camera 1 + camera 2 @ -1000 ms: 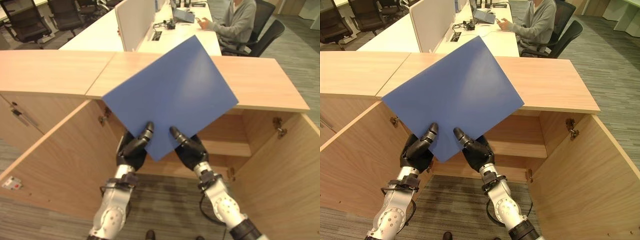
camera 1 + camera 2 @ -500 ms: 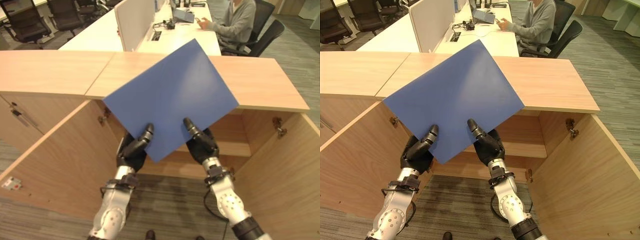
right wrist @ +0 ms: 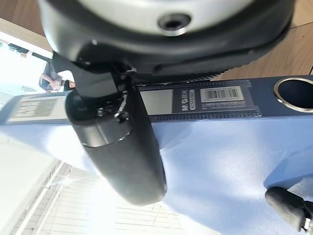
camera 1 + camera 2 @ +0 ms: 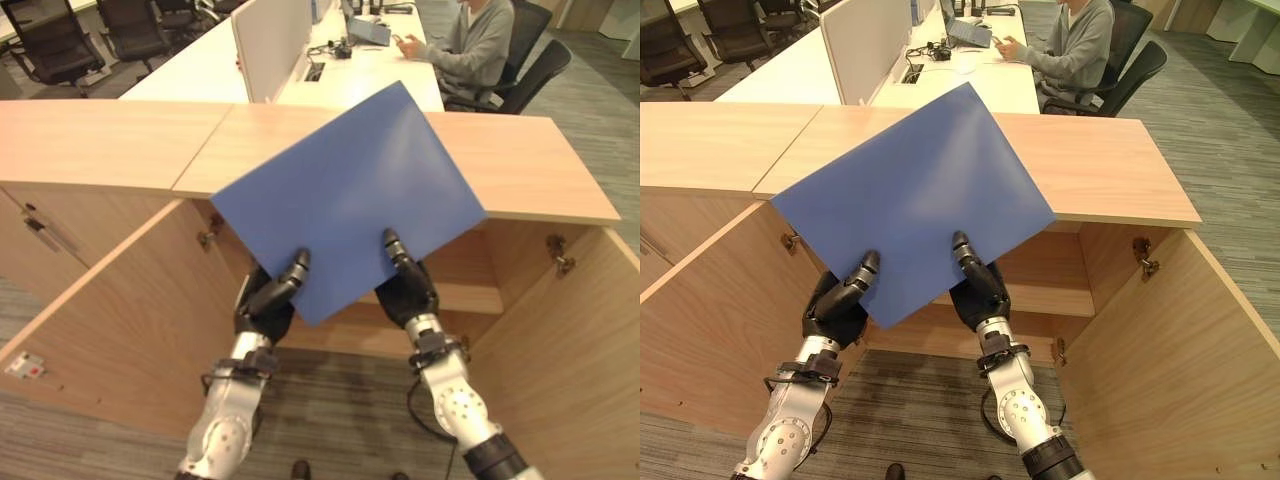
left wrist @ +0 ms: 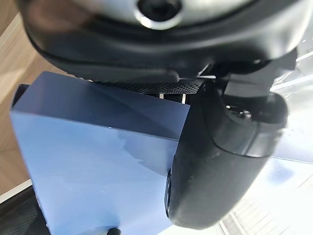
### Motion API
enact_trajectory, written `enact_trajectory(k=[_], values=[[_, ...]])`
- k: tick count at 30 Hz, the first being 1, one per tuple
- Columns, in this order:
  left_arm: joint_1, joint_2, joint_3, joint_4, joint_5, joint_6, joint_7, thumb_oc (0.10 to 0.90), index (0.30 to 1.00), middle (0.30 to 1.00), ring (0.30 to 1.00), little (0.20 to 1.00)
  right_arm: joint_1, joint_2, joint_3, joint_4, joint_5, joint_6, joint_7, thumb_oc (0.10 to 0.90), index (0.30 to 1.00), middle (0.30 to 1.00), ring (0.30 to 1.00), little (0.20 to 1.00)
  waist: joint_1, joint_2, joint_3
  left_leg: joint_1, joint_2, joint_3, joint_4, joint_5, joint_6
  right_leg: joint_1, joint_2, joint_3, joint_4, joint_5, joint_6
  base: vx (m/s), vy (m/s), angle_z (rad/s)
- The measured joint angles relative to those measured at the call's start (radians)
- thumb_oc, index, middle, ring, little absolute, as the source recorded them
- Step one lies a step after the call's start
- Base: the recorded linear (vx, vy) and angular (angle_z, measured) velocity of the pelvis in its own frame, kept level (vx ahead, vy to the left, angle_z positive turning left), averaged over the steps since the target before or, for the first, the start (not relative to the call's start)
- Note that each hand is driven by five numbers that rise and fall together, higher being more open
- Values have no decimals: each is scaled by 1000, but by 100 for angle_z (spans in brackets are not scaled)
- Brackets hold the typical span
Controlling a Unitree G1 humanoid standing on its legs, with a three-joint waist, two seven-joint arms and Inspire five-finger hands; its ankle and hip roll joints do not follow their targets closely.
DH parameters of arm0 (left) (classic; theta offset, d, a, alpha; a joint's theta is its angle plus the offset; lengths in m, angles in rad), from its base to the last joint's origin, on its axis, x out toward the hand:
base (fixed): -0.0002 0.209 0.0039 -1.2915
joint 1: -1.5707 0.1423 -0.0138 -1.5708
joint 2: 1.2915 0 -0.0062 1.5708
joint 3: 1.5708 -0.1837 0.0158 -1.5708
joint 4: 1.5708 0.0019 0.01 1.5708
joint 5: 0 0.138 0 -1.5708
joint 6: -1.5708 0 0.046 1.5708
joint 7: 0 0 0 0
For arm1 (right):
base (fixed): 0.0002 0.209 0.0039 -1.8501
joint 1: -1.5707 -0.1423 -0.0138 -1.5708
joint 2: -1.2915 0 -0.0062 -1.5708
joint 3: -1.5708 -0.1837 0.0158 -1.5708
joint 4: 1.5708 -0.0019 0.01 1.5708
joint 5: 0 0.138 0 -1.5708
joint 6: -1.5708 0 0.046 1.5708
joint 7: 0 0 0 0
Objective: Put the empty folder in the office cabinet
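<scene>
Moved since 1 s ago: right hand point(image 4: 405, 285), shifted along the blue folder's point(image 4: 345, 200) lower edge away from the left hand point(image 4: 270, 298), thumb now further up the cover.

Left eye view: held tilted in the air by both hands over the open office cabinet point(image 4: 520, 180), wooden doors swung wide at each side; seated behind at a white desk point(image 4: 350, 70), a person point(image 4: 478, 45).

Right eye view: same grip, left thumb and right thumb pressed on top, fingers hidden beneath.

Left wrist view: pinched at 1 corner, thumb point(image 5: 220, 166) clamped on the blue cover.

Right wrist view: thumb point(image 3: 117, 147) clamped on the cover near the labelled spine.
</scene>
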Motion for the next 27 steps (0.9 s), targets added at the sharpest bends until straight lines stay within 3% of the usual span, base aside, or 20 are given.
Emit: enact_trajectory(k=[10,11,12,13,14,18,22,25,27], values=[[4,1,-1,0,30,0,2,400,300,300,300,300,6,-5,0,0,12,8,-12,400,300,300,300,300,-1,0,0,0,0,0,0,0,0,0,0,0,0,0,0,0,0,0],[5,1,-1,0,30,0,2,467,401,401,401,401,6,-6,-1,0,12,11,-12,400,300,300,300,300,0,0,0,0,0,0,0,0,0,0,0,0,0,0,0,0,0,0],[6,1,0,0,32,0,2,568,552,552,552,552,6,-15,-2,1,12,15,-12,400,300,300,300,300,0,0,0,0,0,0,0,0,0,0,0,0,0,0,0,0,0,0],[9,1,4,0,37,0,1,631,646,646,646,646,7,-21,-4,1,11,26,-12,400,300,300,300,300,-1,0,0,0,0,0,0,0,0,1,0,0,0,0,0,0,0,0],[13,3,6,0,38,0,0,800,900,900,900,900,8,-28,-5,1,11,34,-12,400,300,300,300,300,-1,0,0,0,0,0,0,0,0,1,0,0,0,0,0,0,0,0],[52,48,24,21,130,5,4,800,900,900,900,900,63,-89,-34,9,-78,88,12,400,300,300,300,300,-1,-1,0,0,0,-2,-3,0,0,2,0,-2,0,0,0,0,0,0],[102,72,144,107,205,-1,-13,800,900,900,900,900,209,-176,-100,42,-205,162,43,400,300,300,300,300,-1,-4,0,-4,0,-8,-4,-5,-1,4,0,-4,0,-3,2,10,0,2],[181,93,280,294,249,0,-47,800,900,900,900,900,370,-209,-205,103,-266,211,68,400,300,300,300,300,-3,-8,1,-10,0,-12,-4,-9,-1,2,0,-6,0,-7,3,0,0,0],[230,158,284,512,326,8,-115,800,900,900,900,900,442,-255,-258,110,-300,255,87,400,300,300,300,300,-6,-7,0,-22,0,-14,-4,-9,-1,-8,0,-8,0,-8,3,0,0,0]])
